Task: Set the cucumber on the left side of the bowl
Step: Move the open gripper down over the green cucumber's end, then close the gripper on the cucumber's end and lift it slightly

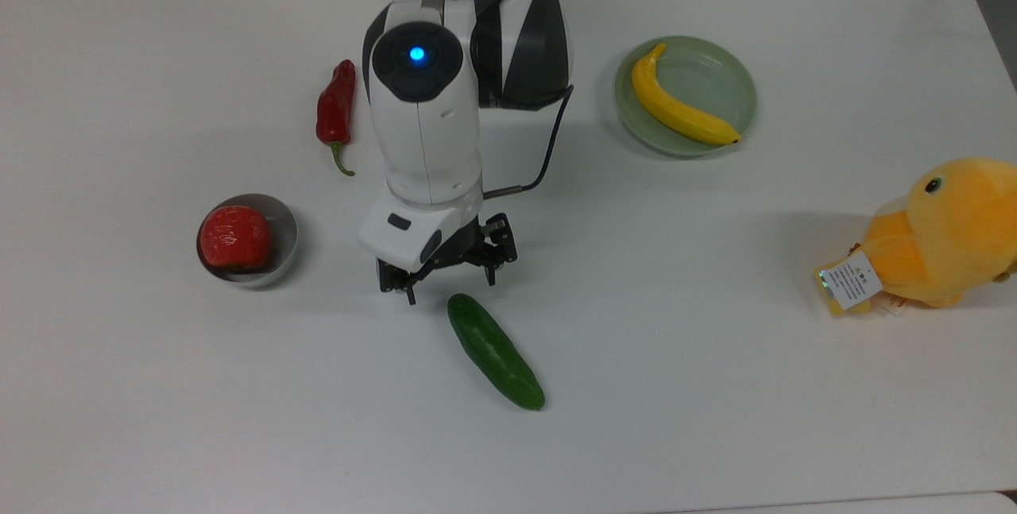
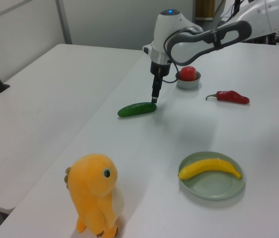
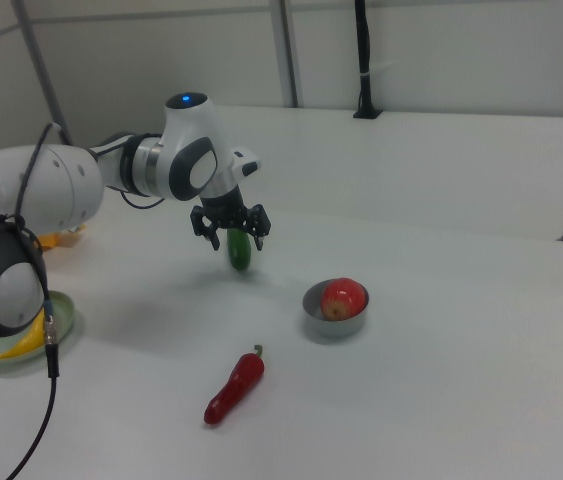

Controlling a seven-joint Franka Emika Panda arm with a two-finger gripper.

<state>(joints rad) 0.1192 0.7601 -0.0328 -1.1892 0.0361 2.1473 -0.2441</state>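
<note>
White matte tabletop [image 1: 715,387] is carrying everything; a second white table [image 2: 35,104] is sitting alongside it, pale wall panels behind, black post [image 3: 363,60] clamped at the far edge. Black two-finger gripper [image 1: 449,286] is hanging fingers apart just above the near end of the dark green glossy cucumber [image 1: 495,350], not touching it. Cucumber is lying flat, well apart from the small shiny silver metal bowl [image 1: 278,248], on the top view's right of it. Bowl is holding a red round fruit [image 1: 234,237]. Red chili pepper with green stem [image 1: 335,113] is lying beyond the bowl. Yellow banana [image 1: 677,109] is resting on a pale green flat plate [image 1: 727,73]. Orange plush toy [image 1: 945,232] is wearing a white printed tag [image 1: 852,280], text unreadable.
</note>
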